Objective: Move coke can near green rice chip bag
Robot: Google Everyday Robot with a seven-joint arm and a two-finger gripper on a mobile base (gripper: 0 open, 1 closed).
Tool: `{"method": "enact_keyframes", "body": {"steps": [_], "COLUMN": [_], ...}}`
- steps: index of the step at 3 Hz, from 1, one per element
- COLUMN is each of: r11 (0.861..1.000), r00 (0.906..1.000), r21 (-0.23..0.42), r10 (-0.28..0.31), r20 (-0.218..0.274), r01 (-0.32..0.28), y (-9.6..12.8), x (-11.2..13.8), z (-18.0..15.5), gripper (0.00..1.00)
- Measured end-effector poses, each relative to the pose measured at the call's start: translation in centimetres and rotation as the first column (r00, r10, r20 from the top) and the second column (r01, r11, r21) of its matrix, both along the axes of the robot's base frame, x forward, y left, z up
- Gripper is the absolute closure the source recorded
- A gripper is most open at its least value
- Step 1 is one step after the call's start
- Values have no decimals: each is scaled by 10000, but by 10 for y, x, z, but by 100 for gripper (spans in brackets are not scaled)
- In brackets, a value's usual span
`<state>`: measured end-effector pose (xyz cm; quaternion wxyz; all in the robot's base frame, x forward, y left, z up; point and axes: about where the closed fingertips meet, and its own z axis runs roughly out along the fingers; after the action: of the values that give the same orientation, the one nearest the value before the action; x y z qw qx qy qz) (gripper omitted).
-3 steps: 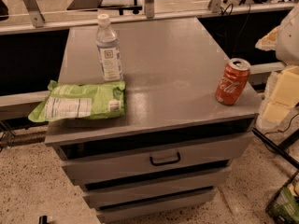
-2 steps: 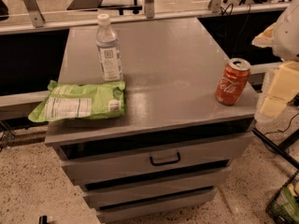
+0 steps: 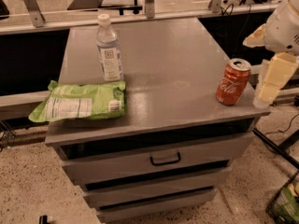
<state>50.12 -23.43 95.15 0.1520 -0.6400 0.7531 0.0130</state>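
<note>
The coke can (image 3: 232, 82) stands upright near the right front corner of the grey cabinet top (image 3: 168, 64). It is red-orange with white script and a silver top. The green rice chip bag (image 3: 79, 101) lies flat at the left front edge, its white label panel up, hanging a little over the left side. My gripper (image 3: 272, 80) is cream-coloured and hangs just right of the can, beyond the cabinet's right edge, at about the can's height. It holds nothing that I can see. A wide stretch of cabinet top lies between can and bag.
A clear water bottle (image 3: 109, 48) with a white cap stands upright just behind the bag. The cabinet has drawers with a black handle (image 3: 165, 160) in front. A railing with metal posts (image 3: 149, 1) runs behind. A green item (image 3: 286, 205) sits on the floor at the lower right.
My gripper has shifted slightly closer to the can from the right. The can, the bag and the bottle have not moved.
</note>
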Motion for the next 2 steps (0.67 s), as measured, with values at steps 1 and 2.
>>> {"method": "enact_keyframes", "body": {"steps": [1,2], "r11": [9994,9983], "r00": [9996,9994], "r21": [333,565], "r10": [74,124], "r20": [-269,-336], "r01": [-65,-105], "y": [-13,-17], "x": [22,38], "z": [-15,-25], "gripper": [0,0]}}
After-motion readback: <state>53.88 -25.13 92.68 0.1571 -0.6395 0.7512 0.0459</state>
